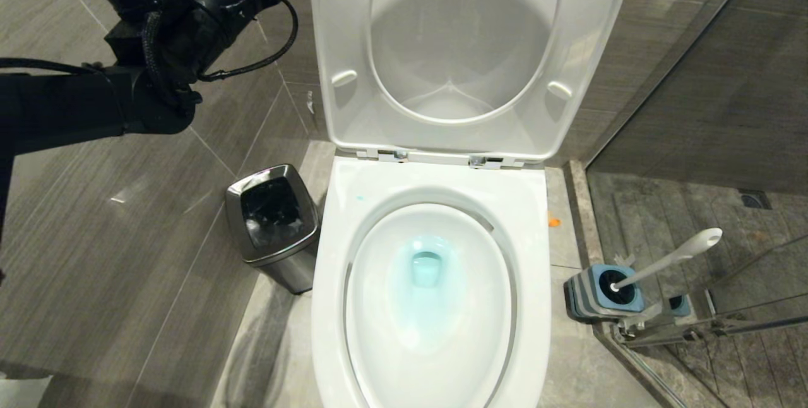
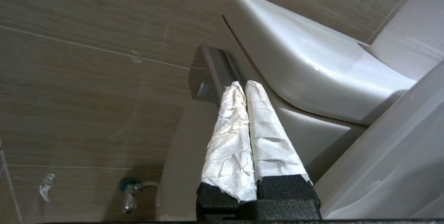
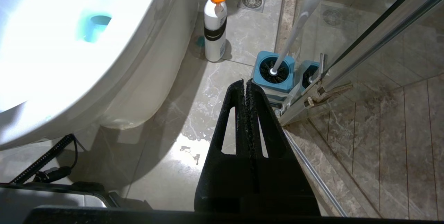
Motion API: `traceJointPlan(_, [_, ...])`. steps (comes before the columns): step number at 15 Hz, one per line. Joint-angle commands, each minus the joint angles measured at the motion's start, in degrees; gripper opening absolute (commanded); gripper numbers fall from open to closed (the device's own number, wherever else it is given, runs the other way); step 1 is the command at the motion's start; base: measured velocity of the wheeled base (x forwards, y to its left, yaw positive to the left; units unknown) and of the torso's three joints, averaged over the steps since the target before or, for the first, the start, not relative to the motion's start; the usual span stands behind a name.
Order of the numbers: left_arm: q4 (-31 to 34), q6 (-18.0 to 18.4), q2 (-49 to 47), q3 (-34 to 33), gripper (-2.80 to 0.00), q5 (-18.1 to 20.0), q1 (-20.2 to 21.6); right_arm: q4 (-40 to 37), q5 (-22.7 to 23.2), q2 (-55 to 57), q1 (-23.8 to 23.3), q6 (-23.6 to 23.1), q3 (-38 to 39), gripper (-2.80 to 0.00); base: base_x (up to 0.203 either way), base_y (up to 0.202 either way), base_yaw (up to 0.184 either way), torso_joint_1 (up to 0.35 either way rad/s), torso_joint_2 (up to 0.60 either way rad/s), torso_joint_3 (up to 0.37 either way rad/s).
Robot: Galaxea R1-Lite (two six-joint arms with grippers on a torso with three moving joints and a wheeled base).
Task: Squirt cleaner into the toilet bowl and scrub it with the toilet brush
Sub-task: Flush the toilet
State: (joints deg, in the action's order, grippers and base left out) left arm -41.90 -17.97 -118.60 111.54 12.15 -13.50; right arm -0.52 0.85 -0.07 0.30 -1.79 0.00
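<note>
The toilet bowl (image 1: 334, 282) stands with seat and lid (image 1: 442, 48) raised; its water carries the turquoise cleaner (image 1: 427, 269), also visible as cleaner tint (image 3: 93, 26) in the right wrist view. A small teal spot (image 1: 360, 197) sits on the rim. The toilet brush (image 1: 675, 258) leans in its blue-and-grey holder (image 1: 606, 291) on the floor to the right. My left arm (image 1: 177, 23) is raised left of the lid. The left gripper (image 2: 244, 84), fingers wrapped in white paper, is shut and empty, tips at a grey metal fitting (image 2: 204, 78) beside the white tank (image 2: 312, 71). My right gripper (image 3: 245, 82) is shut and empty, pointing toward the brush holder (image 3: 274, 71) from a distance.
A square steel bin (image 1: 274, 222) stands left of the bowl. A white bottle with an orange cap (image 3: 215, 26) is on the floor between toilet and brush (image 3: 301, 19). A glass shower door with a metal frame (image 3: 347, 61) borders the right side. A water valve (image 2: 130, 192) sits low on the wall.
</note>
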Motion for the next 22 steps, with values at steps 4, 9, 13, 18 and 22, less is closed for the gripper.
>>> traceJointPlan(4, [-2.3, -0.6, -1.4, 0.4, -2.80, 3.0, -0.6, 0.0, 0.0, 0.1, 0.0, -0.1, 0.1, -2.80, 0.000, 0.000, 0.000, 0.000, 0.00, 0.000])
traceJointPlan(9, [-2.0, -0.3, -2.1, 0.4, -2.80, 3.1, -0.5, 0.0, 0.0, 0.1, 0.0, -0.1, 0.0, -2.80, 0.000, 0.000, 0.000, 0.000, 0.00, 0.000])
traceJointPlan(13, [-1.0, 0.0, -2.8, 0.4, -2.80, 3.1, -0.6, 0.0, 0.0, 0.1, 0.0, -0.1, 0.0, -2.80, 0.000, 0.000, 0.000, 0.000, 0.00, 0.000])
traceJointPlan(18, [1.8, 1.7, -3.6, 0.4, -2.80, 3.0, -0.5, 0.0, 0.0, 0.1, 0.0, -0.1, 0.1, -2.80, 0.000, 0.000, 0.000, 0.000, 0.00, 0.000])
traceJointPlan(22, [3.8, 2.1, -1.7, 0.4, -2.80, 2.3, 1.4, 0.0, 0.0, 0.1, 0.0, -0.1, 0.0, -2.80, 0.000, 0.000, 0.000, 0.000, 0.00, 0.000])
